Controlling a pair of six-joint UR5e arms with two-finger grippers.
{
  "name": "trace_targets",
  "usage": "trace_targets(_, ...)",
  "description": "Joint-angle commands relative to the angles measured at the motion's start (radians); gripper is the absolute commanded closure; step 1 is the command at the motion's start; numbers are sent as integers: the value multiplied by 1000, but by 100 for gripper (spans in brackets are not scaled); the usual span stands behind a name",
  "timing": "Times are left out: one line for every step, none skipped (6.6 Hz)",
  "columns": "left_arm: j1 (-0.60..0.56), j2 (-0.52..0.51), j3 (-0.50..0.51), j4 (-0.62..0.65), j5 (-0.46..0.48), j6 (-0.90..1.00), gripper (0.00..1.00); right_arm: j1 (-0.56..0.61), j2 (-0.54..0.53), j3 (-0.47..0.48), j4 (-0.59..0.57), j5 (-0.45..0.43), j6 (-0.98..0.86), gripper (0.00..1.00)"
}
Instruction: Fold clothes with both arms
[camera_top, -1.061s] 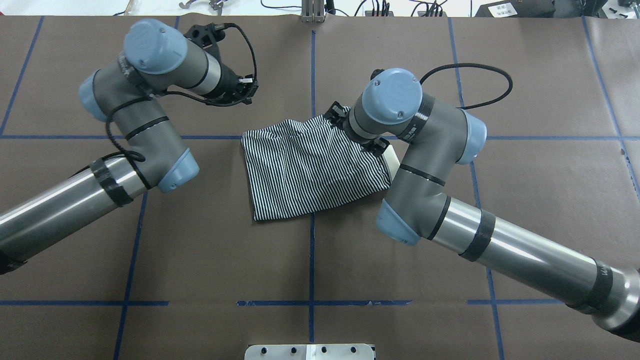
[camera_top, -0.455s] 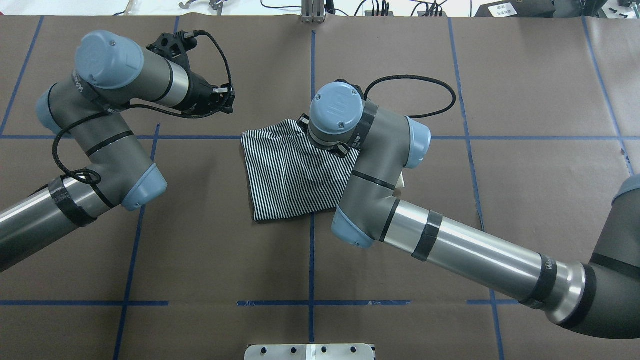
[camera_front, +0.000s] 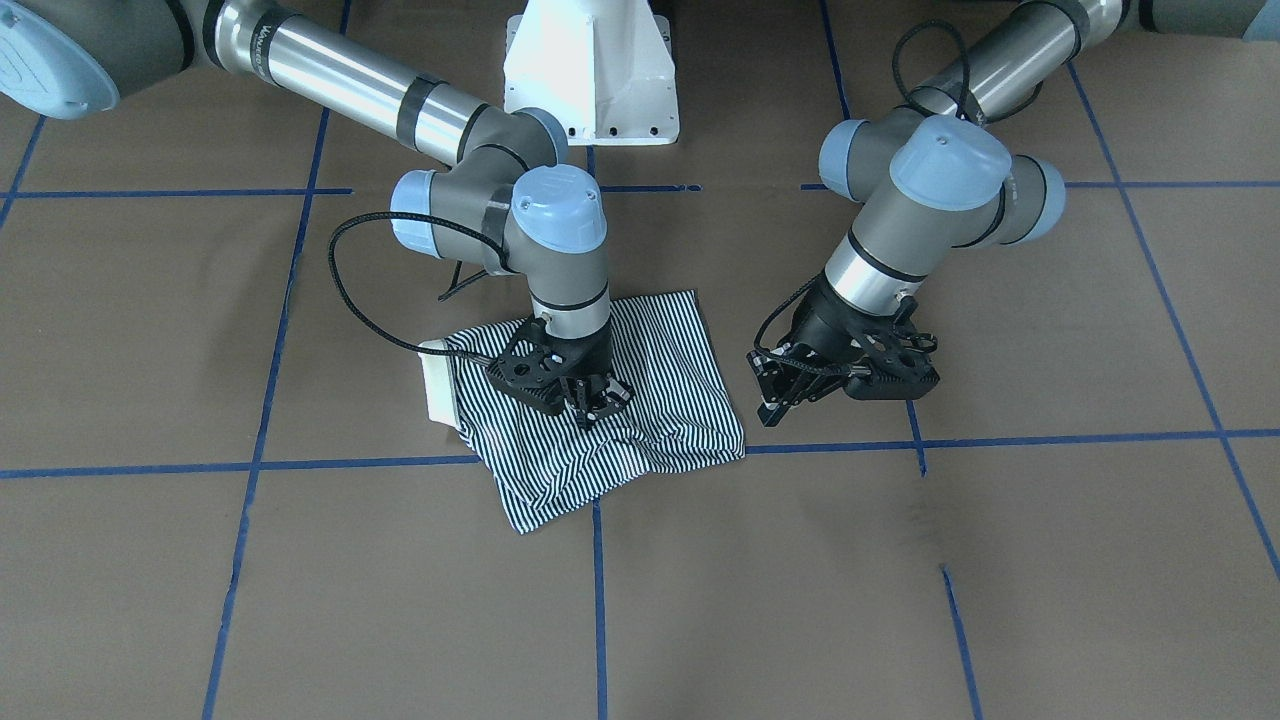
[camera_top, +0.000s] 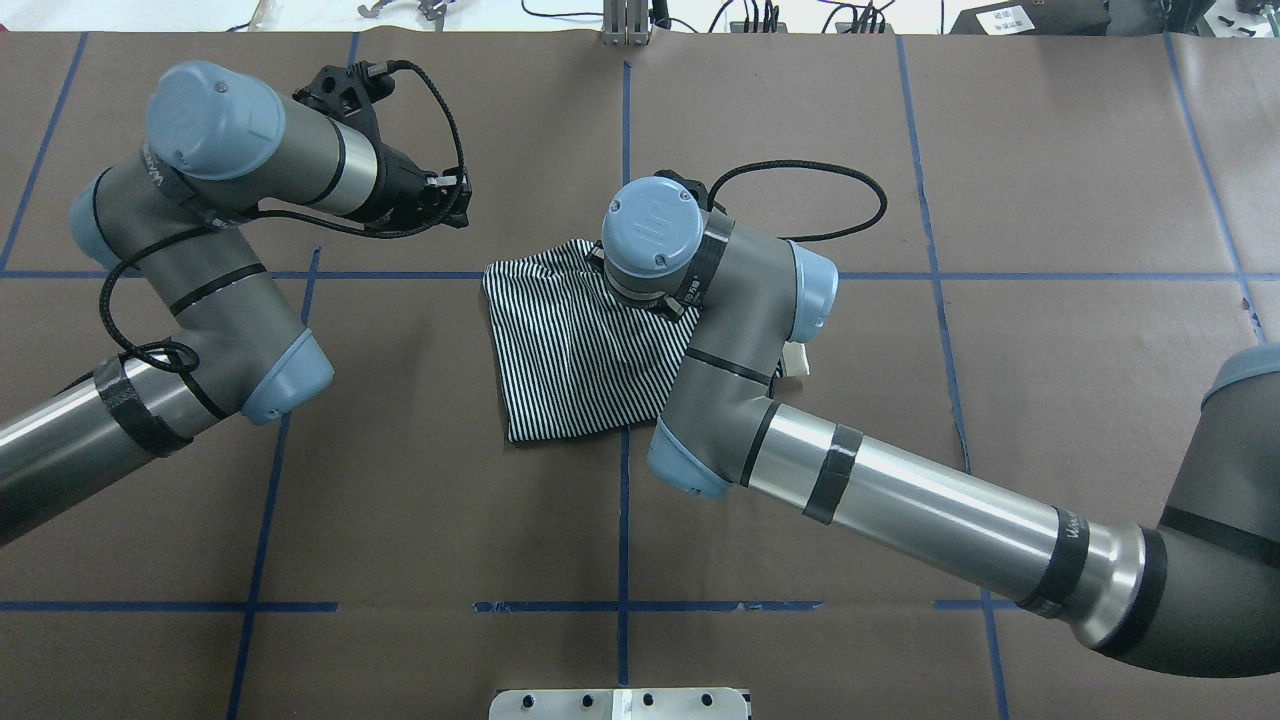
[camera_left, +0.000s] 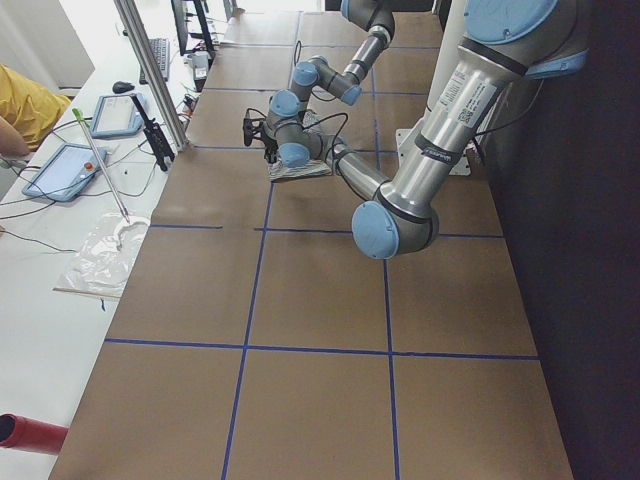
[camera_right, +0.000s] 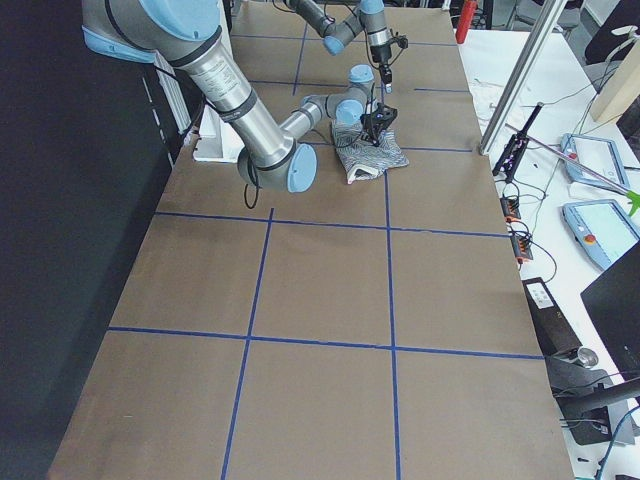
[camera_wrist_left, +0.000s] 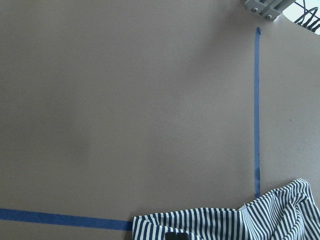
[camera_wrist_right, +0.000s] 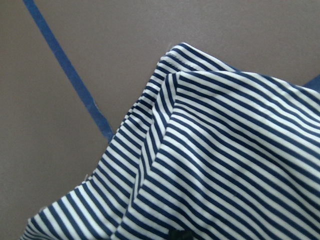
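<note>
The striped polo shirt (camera_front: 670, 360) lies folded and rumpled at the table's middle, its cream collar (camera_front: 435, 375) poking out at one edge. In the overhead view the shirt (camera_top: 570, 350) is partly covered by my right arm. My right gripper (camera_front: 597, 403) points down onto the shirt's far part with its fingers together, pinching the striped cloth; the right wrist view shows the cloth (camera_wrist_right: 225, 150) very close. My left gripper (camera_front: 765, 390) is shut and empty, hovering beside the shirt, apart from it (camera_top: 450, 200). The left wrist view shows a shirt corner (camera_wrist_left: 225, 225).
The table is brown paper with blue tape lines (camera_top: 622, 520). The white pedestal base (camera_front: 590, 70) stands at the robot's side. A metal plate (camera_top: 620, 703) sits at the near edge. A side bench with tablets (camera_left: 65, 170) runs along the far edge.
My right arm has swung left across the shirt, from its collar side to its upper middle. My left arm has drawn back to the left, away from the shirt.
</note>
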Motion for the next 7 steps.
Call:
trace_targets(0,2,0,9,0,-1,100,70,85,-182,129,16,-51,100)
trace_targets(0,2,-2,13,0,-2,100,119,85,-187,129,48,-89,100)
trace_targets(0,5,-2,13,3,-2,100,163,82,-189,128,69,-130,100)
trace_targets(0,59,-32,12,5,7,100,220,75,-189,126,123,-158,100)
trace_targets(-1,116,-78,10,0,15,100,265,30,-169,123,170,-224,100)
trace_targets(-8,177,-121,9,-1,72,100,317,-98,-64,120,247,-335,100)
trace_targets(-30,254,-154,6,-6,196,100,395,-225,27,119,348,-517,100)
